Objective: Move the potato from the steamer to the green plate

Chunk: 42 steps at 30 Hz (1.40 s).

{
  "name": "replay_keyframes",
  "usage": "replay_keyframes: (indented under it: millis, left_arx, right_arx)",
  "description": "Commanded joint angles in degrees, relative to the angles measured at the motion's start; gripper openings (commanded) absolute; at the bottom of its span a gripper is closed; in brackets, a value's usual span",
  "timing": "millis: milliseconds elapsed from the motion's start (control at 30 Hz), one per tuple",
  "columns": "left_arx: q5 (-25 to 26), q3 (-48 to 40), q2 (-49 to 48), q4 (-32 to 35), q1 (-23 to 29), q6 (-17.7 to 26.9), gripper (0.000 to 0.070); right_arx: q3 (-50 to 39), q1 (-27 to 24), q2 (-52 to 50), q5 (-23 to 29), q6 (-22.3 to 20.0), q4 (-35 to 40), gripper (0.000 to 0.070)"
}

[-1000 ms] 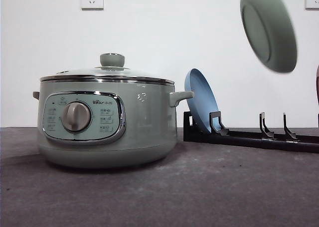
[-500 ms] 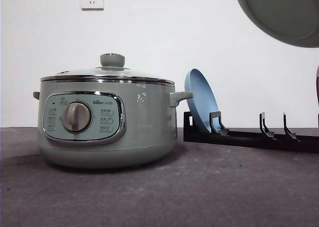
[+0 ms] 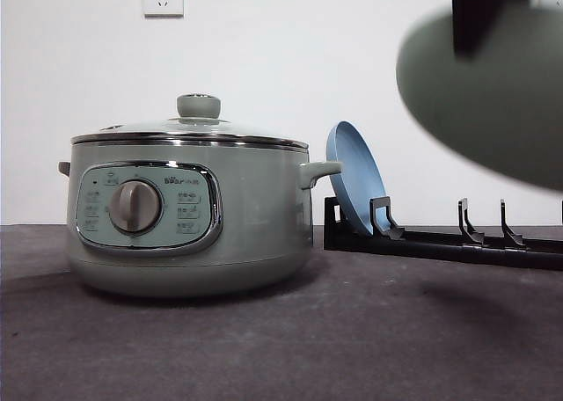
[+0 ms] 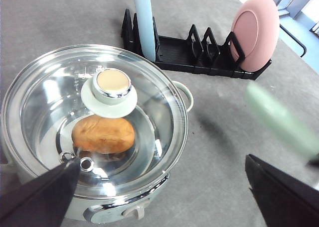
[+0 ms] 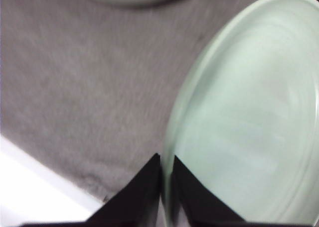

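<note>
dark grey table (image 3: 264, 348), white wall (image 3: 290, 58); right gripper (image 5: 167, 170) pinches green plate (image 5: 249, 117); left gripper (image 4: 159, 187) spread wide, empty.

Your potato (image 4: 103, 134) lies orange-brown inside the lidded sage-green steamer (image 3: 189, 216). Your green plate (image 3: 484, 93) hangs blurred in the air, well right of it.

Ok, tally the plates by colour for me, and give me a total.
Green: 1, the green plate, in the air, its rim between the right gripper fingers.
Blue: 1, the blue plate, on edge in the black rack.
Pink: 1, the pink plate, on edge in the rack.
Total: 3 plates.
</note>
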Motion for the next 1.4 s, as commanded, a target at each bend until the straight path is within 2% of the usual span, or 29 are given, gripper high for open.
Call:
replay_keyframes:
  millis: [0,333,567,967,1000,1100,1200,1267,1367]
  left_arx:
    - [0.5,1.27,0.66,0.57,-0.24,0.98,0.0676]
    - [0.5,1.27,0.67,0.52,-0.24,0.98,0.0676]
    - [0.5,1.27,0.68,0.52,-0.24,1.01,0.0676]
    - [0.5,1.27,0.68,0.39,-0.24,1.18,0.0676]
    - [0.5,1.27,0.68,0.39,-0.24,1.16,0.0676]
    - [0.5,1.27,0.68,0.42,-0.24,1.16,0.0676]
    - [0.5,1.27,0.68,0.42,-0.24,1.18,0.0676]
    - [0.5,1.27,0.68,0.42,-0.24,1.18,0.0676]
    - [0.5,1.27,0.68,0.46,-0.24,1.21,0.0676]
  right_arx:
    - [-1.86,1.13,1.5,0.66,2.66,2.09,0.0]
    - [-12.77,1.64,8.02,1.56,2.44,15.36,0.0]
    - [-13.35,2.69,13.75,3.17,-0.14,21.48,0.0]
    - [-13.35,4.71,19.99,2.67,-0.9,26.16,0.0009]
    - [-13.35,4.82,19.96,2.56,-0.85,26.31,0.0036]
    - [-13.23,4.82,19.85,2.02,-0.11,26.16,0.0242]
    - [-12.7,4.32,19.34,-1.98,-0.24,26.11,0.0393]
    - [-12.16,3.71,18.49,-6.01,-0.6,26.02,0.0422]
    - [-10.77,2.15,16.17,-11.21,-0.7,24.88,0.0422]
